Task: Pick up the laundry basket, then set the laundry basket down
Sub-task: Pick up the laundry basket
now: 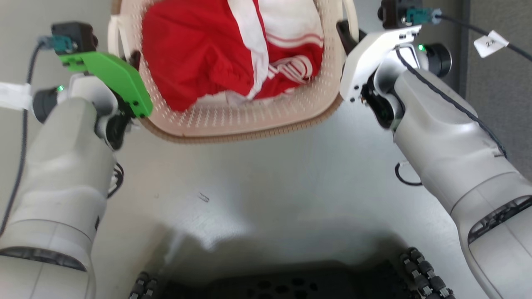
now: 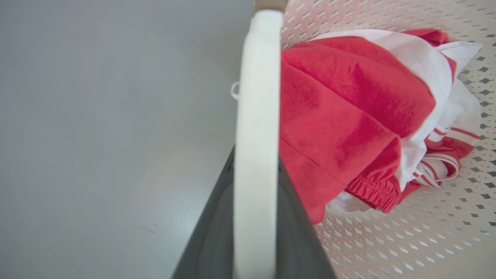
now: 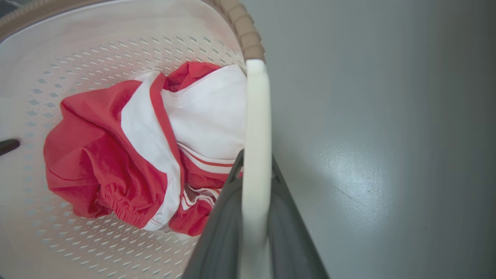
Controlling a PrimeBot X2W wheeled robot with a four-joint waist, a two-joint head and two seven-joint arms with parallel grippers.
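the basket (image 1: pixel 249 124) is dead centre between the two arms at the top of the head view, over the grey floor (image 1: pixel 270 178), with red-and-white clothes (image 1: pixel 199 54) bundled inside. whether it touches the floor can't be told. the left gripper (image 2: pixel 256 155) is clamped on the left handle (image 2: pixel 257 97), a dark finger on each side of the white band, and the right gripper (image 3: pixel 254 155) grips the right handle (image 3: pixel 257 108) the same way.

You've got the laundry basket (image 1: pixel 249 120) far centre, with red-and-white clothes (image 1: pixel 199 54) heaped inside. Left gripper (image 1: pixel 134 59) sits at its left loop handle (image 1: pixel 113 37), right gripper (image 1: pixel 344 34) at the right loop handle (image 1: pixel 352 16). Fingers are clamped on both handles. Grey floor (image 1: pixel 266 174) on the near side, dark robot base (image 1: pixel 282 282) at the near edge.
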